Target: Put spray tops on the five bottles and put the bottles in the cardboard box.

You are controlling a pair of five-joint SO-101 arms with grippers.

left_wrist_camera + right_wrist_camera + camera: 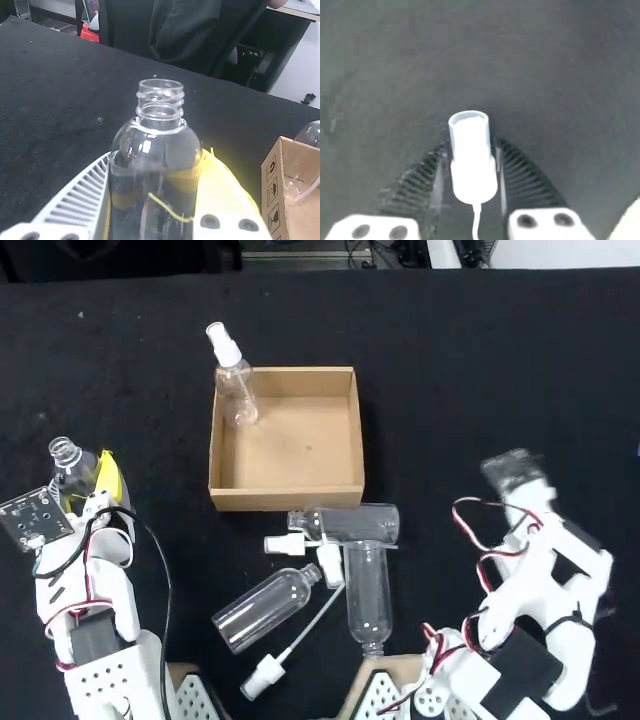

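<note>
My left gripper is shut on an uncapped clear bottle, holding it upright left of the cardboard box. In the left wrist view the open-necked bottle sits between the yellow and white fingers. My right gripper, off to the right of the box, is shut on a white spray top with its tube hanging down. A bottle with a spray top on it leans in the box's far left corner. Three clear bottles lie in front of the box.
Loose white spray tops lie among the lying bottles; one with a long tube rests near the front edge. The box's corner stands well to the right of the held bottle. Black cloth covers the table.
</note>
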